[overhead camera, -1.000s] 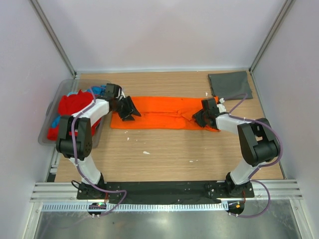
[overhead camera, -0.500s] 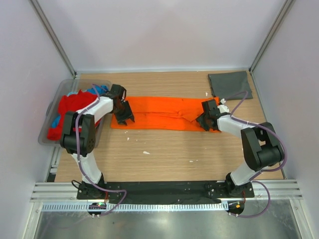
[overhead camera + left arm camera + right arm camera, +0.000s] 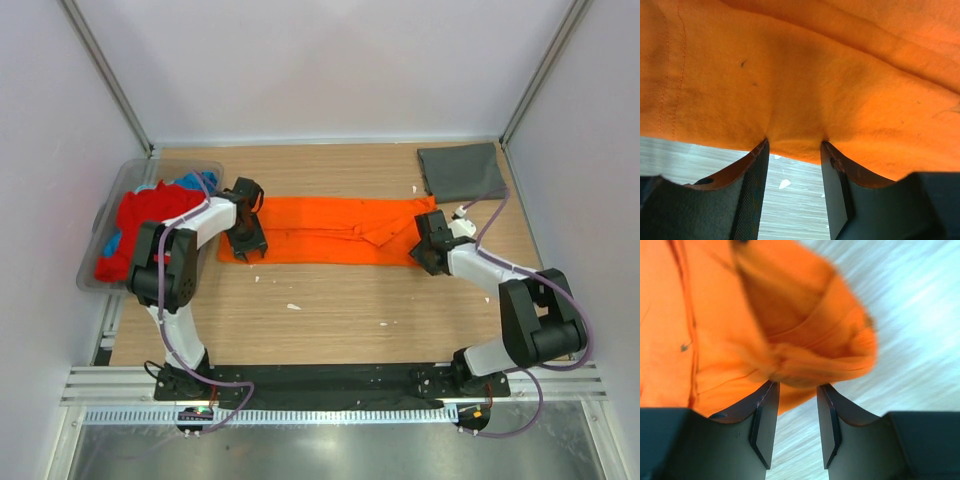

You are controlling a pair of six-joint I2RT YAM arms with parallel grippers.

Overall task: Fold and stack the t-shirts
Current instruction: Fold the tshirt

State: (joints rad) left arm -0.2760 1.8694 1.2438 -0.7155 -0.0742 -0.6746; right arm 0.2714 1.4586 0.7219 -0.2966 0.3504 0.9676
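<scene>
At bench (image 3: 330, 310) left: my left tool (image 3: 794, 142) wide, tips touching bright orange cloth t-shirt (image 3: 330, 232) edge.
Bench right: my right tool (image 3: 796, 385) narrower at bunched corner; grip uncertain.

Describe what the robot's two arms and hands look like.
Both the left arm and right arm have white links between bulky black joints. A purple cable loops along each. The left hand and right hand are black, each with two flat, tapering fingers. No markings are legible.
</scene>
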